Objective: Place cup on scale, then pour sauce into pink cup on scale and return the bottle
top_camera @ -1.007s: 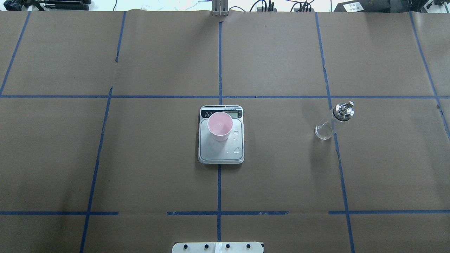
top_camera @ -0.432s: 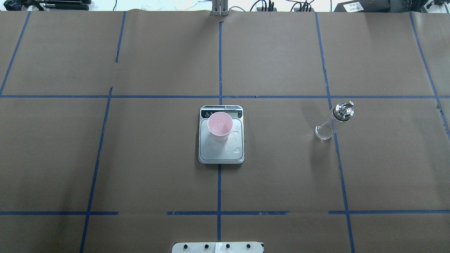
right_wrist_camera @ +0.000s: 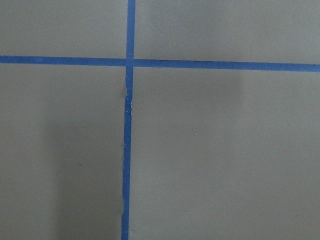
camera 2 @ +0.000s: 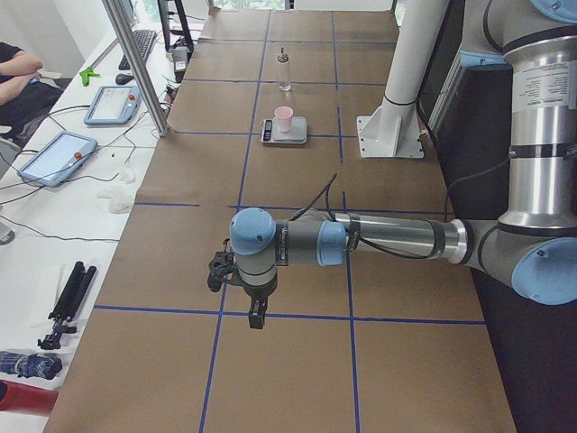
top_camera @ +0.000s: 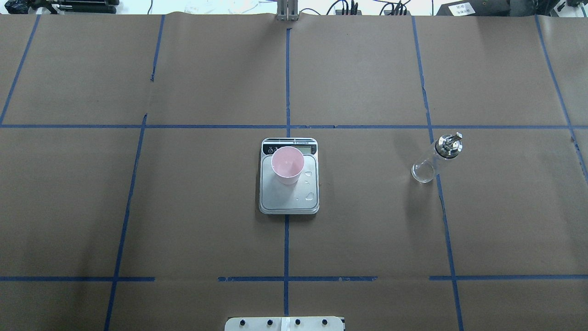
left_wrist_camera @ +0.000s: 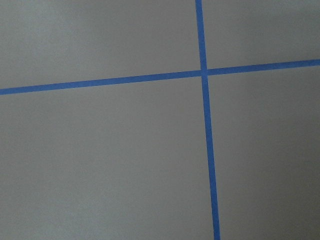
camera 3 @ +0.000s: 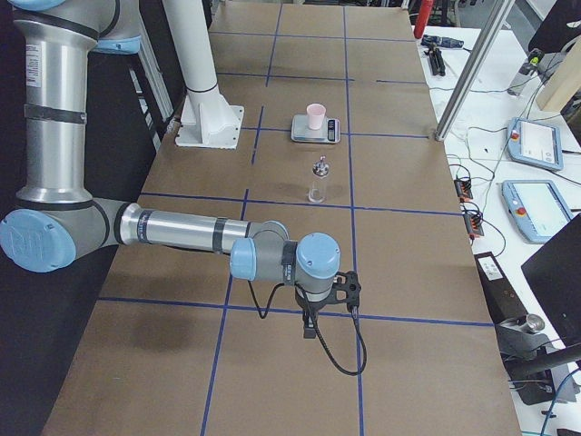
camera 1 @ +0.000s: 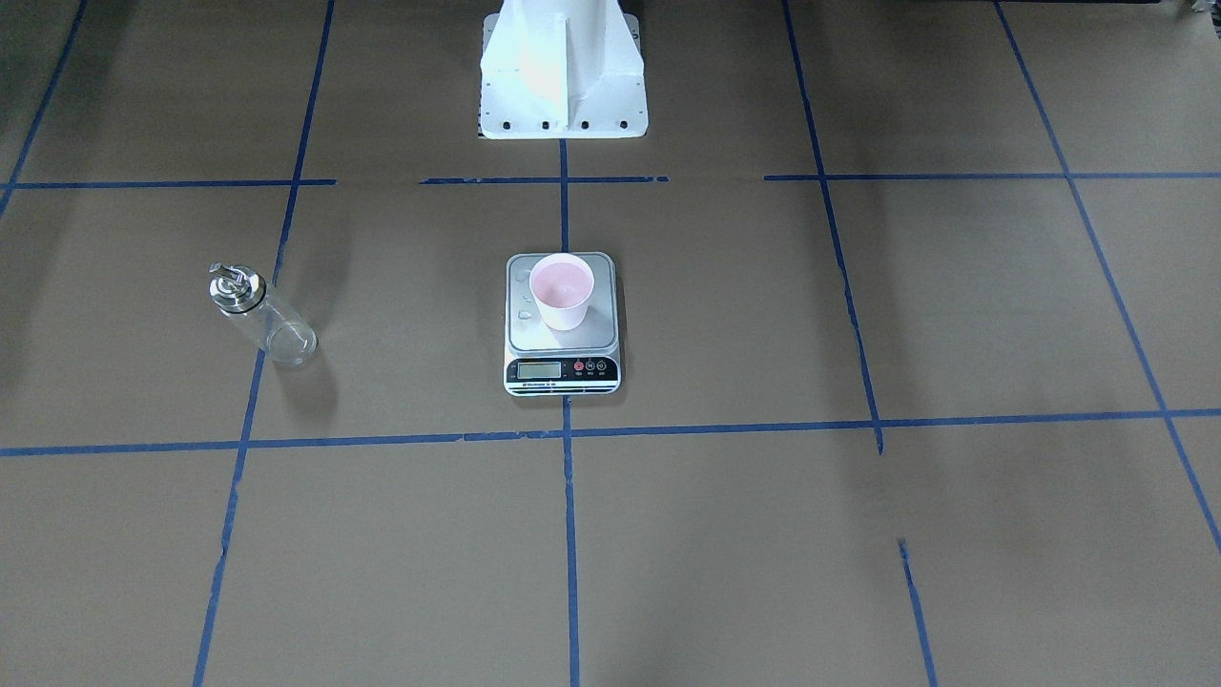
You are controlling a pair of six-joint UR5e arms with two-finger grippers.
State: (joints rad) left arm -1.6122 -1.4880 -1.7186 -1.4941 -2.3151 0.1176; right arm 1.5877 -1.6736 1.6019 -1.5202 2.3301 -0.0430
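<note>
Shows cup (top_camera: 287, 164) upright on scale (top_camera: 285, 202) at frame centre. Shows bottle (top_camera: 432, 161) standing centre right, long axis vertical, spout up. Cannot tell finger state of left gripper (camera 2: 257, 317) or right gripper (camera 3: 309, 329).

Brown paper (top_camera: 367, 220) underlay, gridded with blue tape (top_camera: 286, 243); white bench (camera 2: 54, 216) alongside carries tablets (camera 2: 52, 158); metal post (camera 2: 135, 63).

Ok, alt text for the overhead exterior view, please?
A pink cup stands on a kitchen scale mid-table, on brown paper gridded with blue tape. A clear bottle with a silver spout stands apart at right.
</note>
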